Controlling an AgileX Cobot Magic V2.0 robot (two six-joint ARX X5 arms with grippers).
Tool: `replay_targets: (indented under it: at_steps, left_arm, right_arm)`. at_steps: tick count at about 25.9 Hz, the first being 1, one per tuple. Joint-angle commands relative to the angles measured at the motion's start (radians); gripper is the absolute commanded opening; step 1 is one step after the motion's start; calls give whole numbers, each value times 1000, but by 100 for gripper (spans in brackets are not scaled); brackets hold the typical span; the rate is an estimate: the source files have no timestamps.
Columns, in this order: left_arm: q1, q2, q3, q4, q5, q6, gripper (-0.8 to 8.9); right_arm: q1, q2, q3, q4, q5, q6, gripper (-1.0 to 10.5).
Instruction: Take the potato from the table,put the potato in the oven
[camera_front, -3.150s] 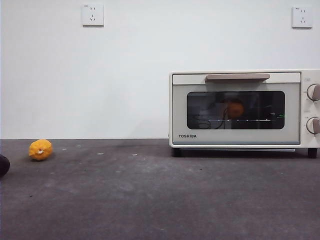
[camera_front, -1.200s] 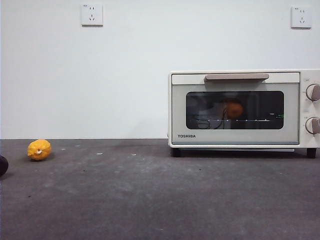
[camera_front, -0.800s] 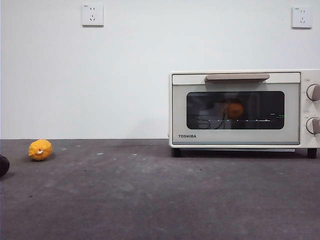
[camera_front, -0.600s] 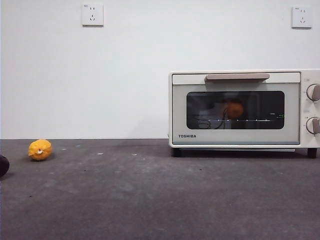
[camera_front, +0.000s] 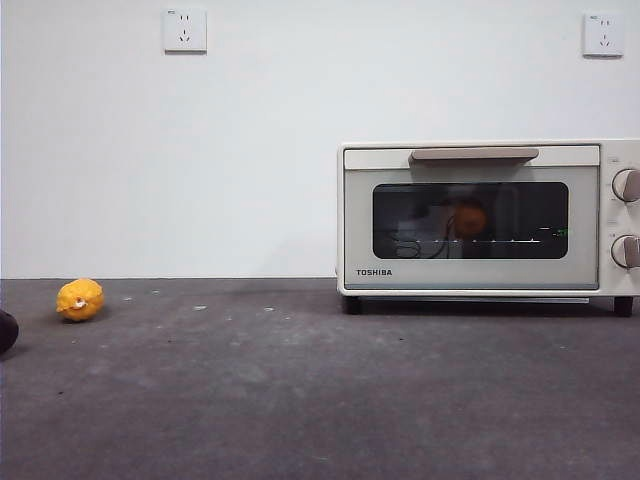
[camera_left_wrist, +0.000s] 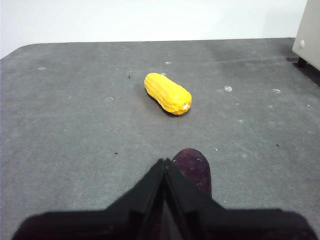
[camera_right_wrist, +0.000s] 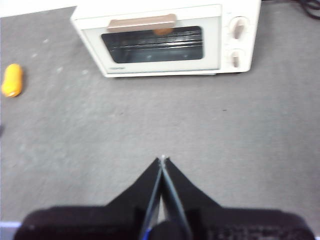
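The cream-white oven (camera_front: 358, 225) stands at the right on the table (camera_front: 300, 390) with its door closed. Behind the dark glass, an orange-brown potato (camera_front: 470, 218) rests on the wire rack. In the right wrist view the oven (camera_right_wrist: 215, 35) lies far ahead, and a bit of the potato (camera_right_wrist: 161, 32) shows under the beige handle. My right gripper (camera_right_wrist: 162, 158) is shut and empty, well back from the oven. My left gripper (camera_left_wrist: 164, 161) is also shut and empty, over the table's left part. Neither gripper appears in the front view.
A yellow corn cob (camera_left_wrist: 167, 93) lies on the table ahead of the left gripper, and this corn cob (camera_front: 80, 299) shows at far left from the front. A dark purple thing (camera_left_wrist: 192, 167) sits just beside the left jaws. The oven's corner (camera_left_wrist: 310, 30) is far off.
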Motion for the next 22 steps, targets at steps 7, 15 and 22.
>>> replay_targets:
  at_steps: [7,15,22]
  left_arm:
    - [2,10,-10,10,3,-8,-4]
    - [2,10,-10,10,3,-8,-4]
    - [2,10,-10,10,3,-8,-4]
  right_arm:
    - [-234,-153,-224,357,-26,-284,2]
    - [-373,-348,-777,1008,-215,-369,2]
    - [-452,-394,-1048,1249,-215,-368,2]
